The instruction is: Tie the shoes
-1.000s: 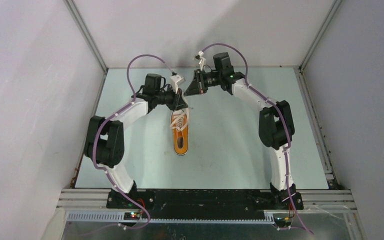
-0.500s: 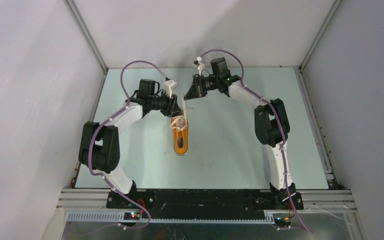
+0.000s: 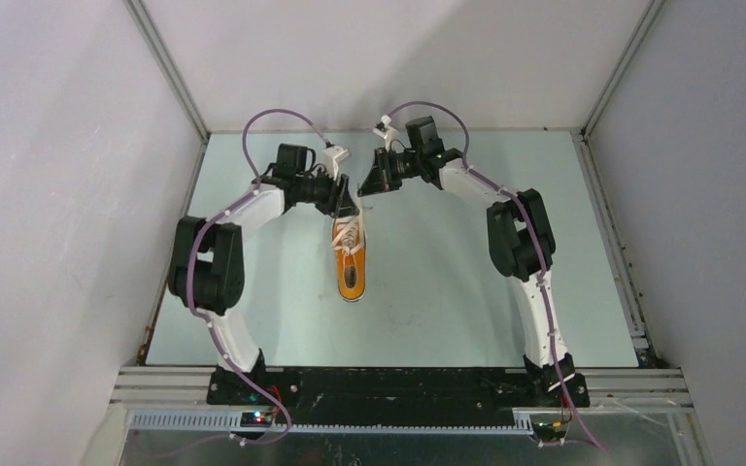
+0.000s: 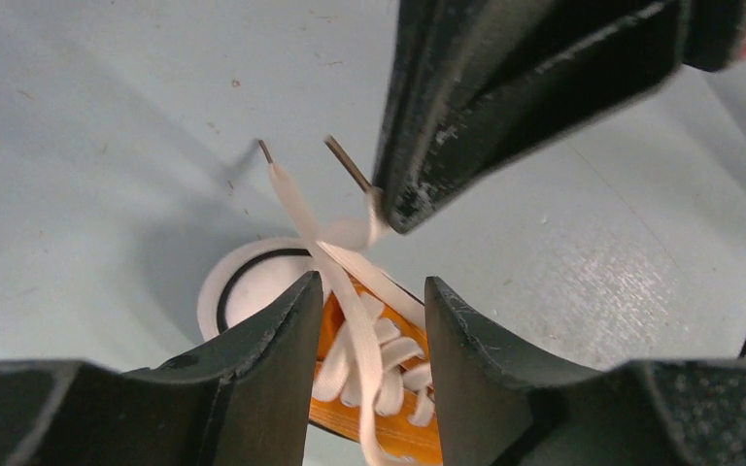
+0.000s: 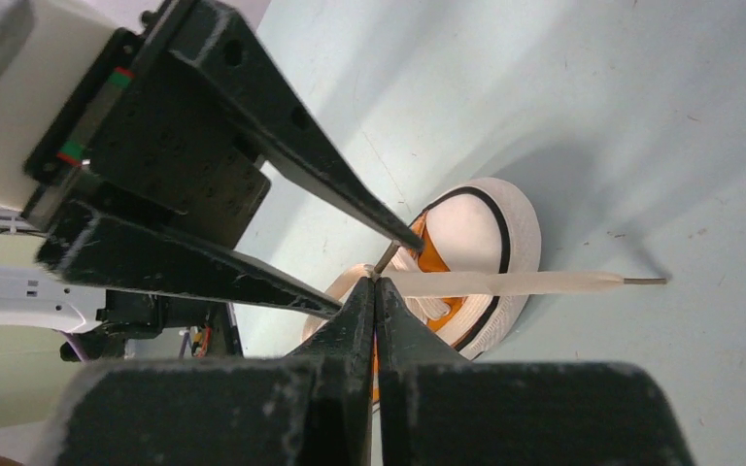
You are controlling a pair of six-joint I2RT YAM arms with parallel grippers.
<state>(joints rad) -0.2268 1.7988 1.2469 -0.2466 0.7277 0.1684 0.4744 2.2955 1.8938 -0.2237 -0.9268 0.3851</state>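
Note:
The orange sneaker [image 3: 350, 267] lies mid-table, its white toe cap [image 5: 476, 228] pointing away from the arm bases. My left gripper [image 3: 347, 202] hovers over the toe end, jaws open. One white lace [image 4: 355, 311] runs up between its fingers without being pinched. My right gripper [image 3: 367, 184] is just beyond and to the right, shut on the end of the other lace [image 5: 386, 260] close to its dark tip. The two laces cross [image 4: 335, 241] above the toe. The free lace [image 5: 505, 282] stretches out over the table beyond the toe cap.
The pale green table [image 3: 466, 282] is boxed in by grey walls at the back and both sides. A metal rail [image 3: 398, 379] carries the arm bases at the near edge. Purple cables loop above both wrists.
Both wrists have shifted slightly over the toe. The left arm swung out left and came back. The right gripper edged nearer, still holding the lace end.

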